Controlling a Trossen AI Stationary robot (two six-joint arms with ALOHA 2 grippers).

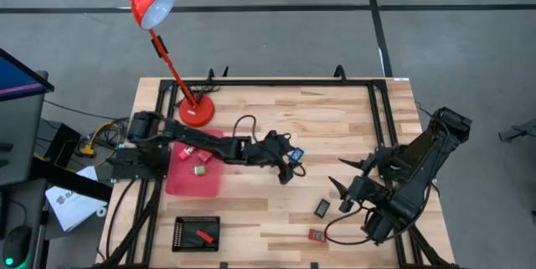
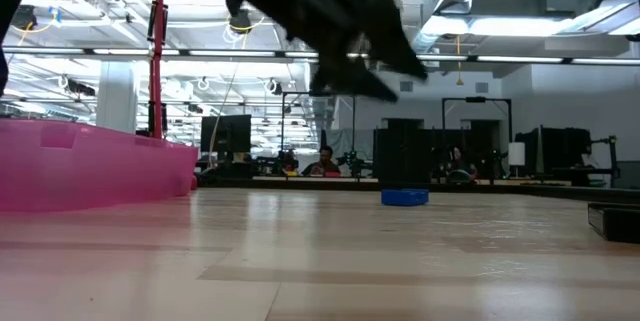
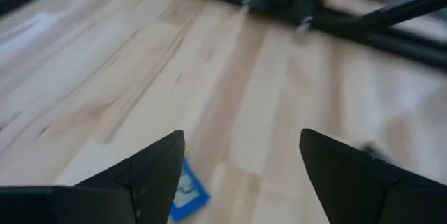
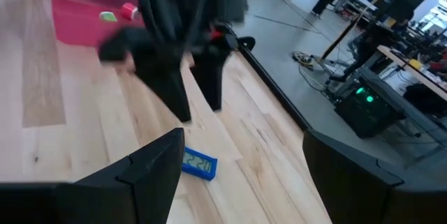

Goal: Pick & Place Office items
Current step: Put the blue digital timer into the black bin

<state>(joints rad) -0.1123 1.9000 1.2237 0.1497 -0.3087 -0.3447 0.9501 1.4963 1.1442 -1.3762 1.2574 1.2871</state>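
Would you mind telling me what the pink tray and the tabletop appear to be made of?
The pink tray looks like glossy, translucent plastic: light glows through its walls. The tabletop looks like pale, lightly finished wood, going by its plank seams and grain streaks.

The only thing that can be read is on the small blue clock (image 4: 199, 165) lying flat on the wooden table, near the middle: its pale display shows dark digits that look like "2:21" in the right wrist view, though the first characters are not sharp. In the left wrist view the same display is too blurred to read. The white paper (image 1: 74, 204) off the table's left edge carries dark print that is too small to make out.
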